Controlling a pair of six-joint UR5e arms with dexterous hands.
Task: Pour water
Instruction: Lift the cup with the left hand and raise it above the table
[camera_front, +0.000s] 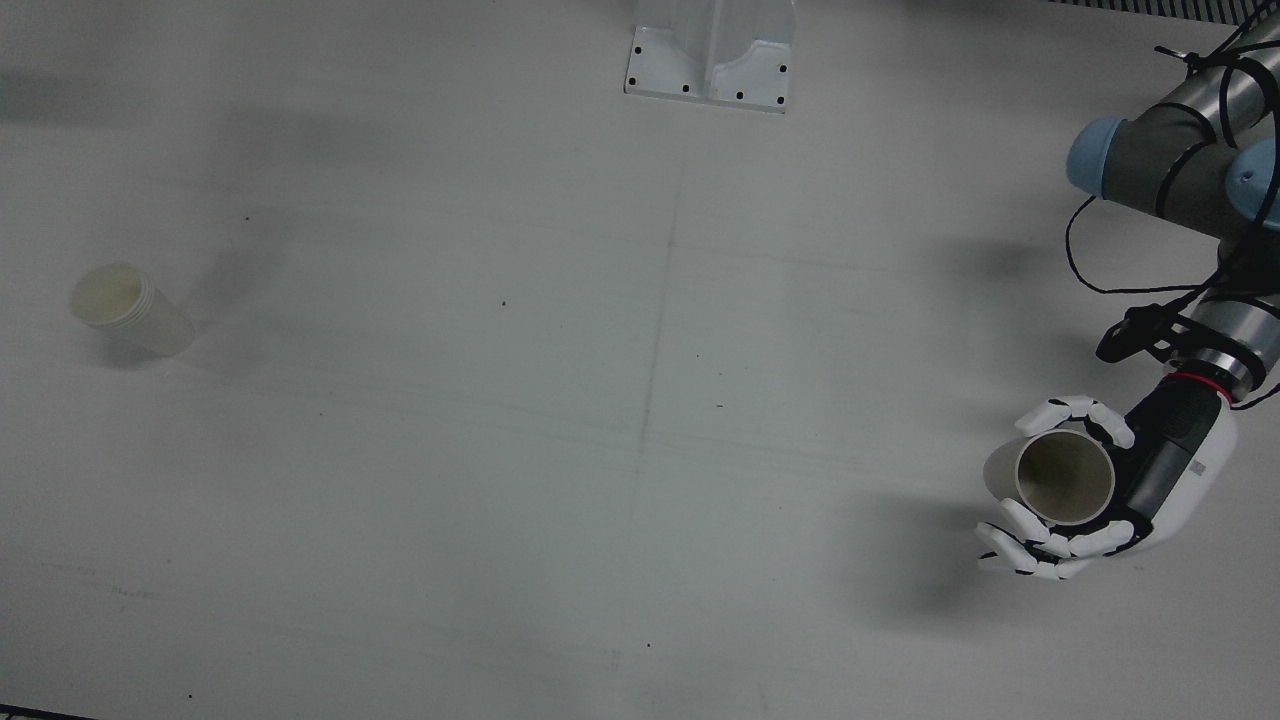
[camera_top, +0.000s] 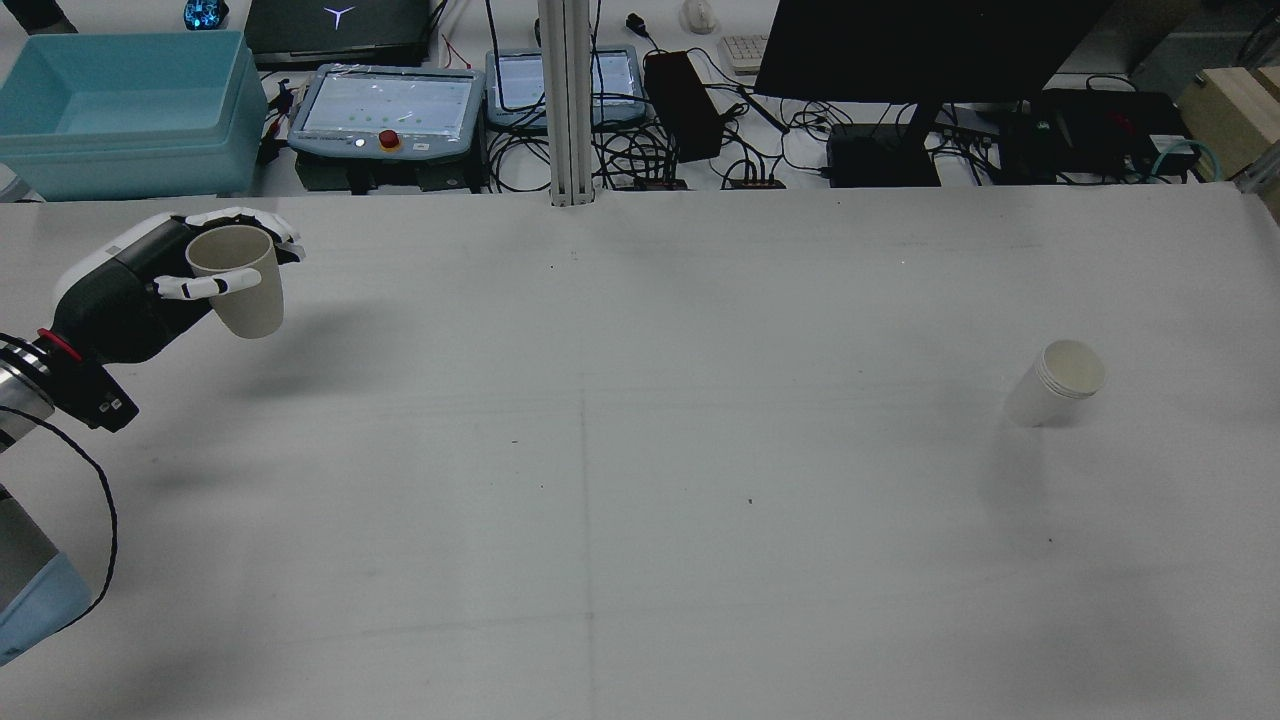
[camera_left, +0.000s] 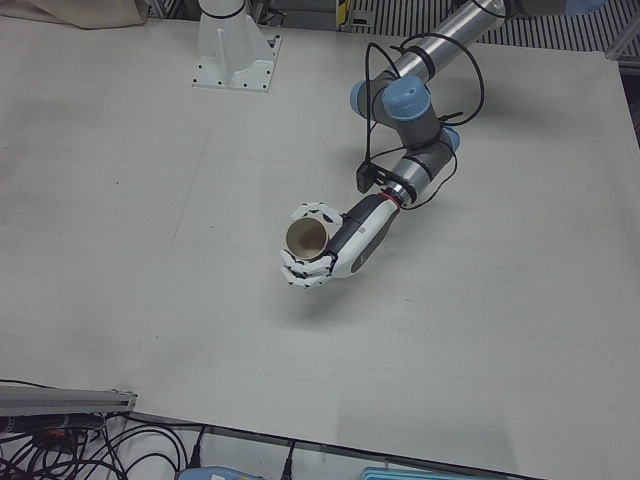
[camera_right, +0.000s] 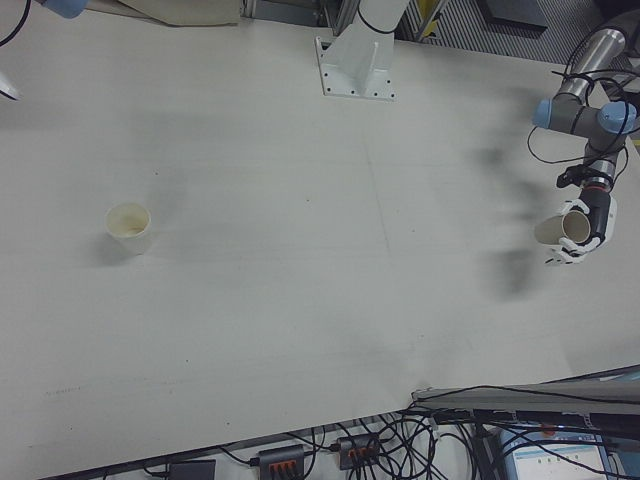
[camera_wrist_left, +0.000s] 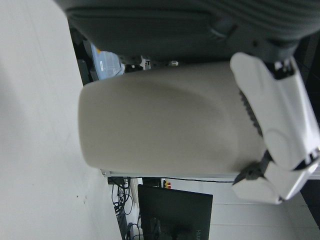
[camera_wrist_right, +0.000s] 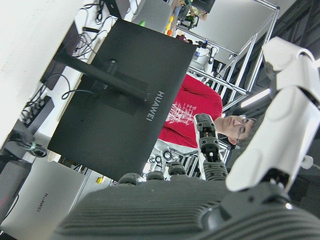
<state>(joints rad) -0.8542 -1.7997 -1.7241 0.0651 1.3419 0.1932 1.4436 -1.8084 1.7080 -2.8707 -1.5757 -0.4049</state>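
Currently I am carrying: one paper cup, upright, off the desk, left robot hand wrapping it. Receiving paper cup stack standing well apart; I am advising level, slow travel.

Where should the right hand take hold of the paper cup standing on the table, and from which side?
Grip the standing paper cup around its side wall, below the rim. It stands upright and alone on the table, mouth up, so come in level from the side, probably from the robot's side, fingers wrapping the wall.

silver arm, blue joint caps, white-fingered hand (black palm)
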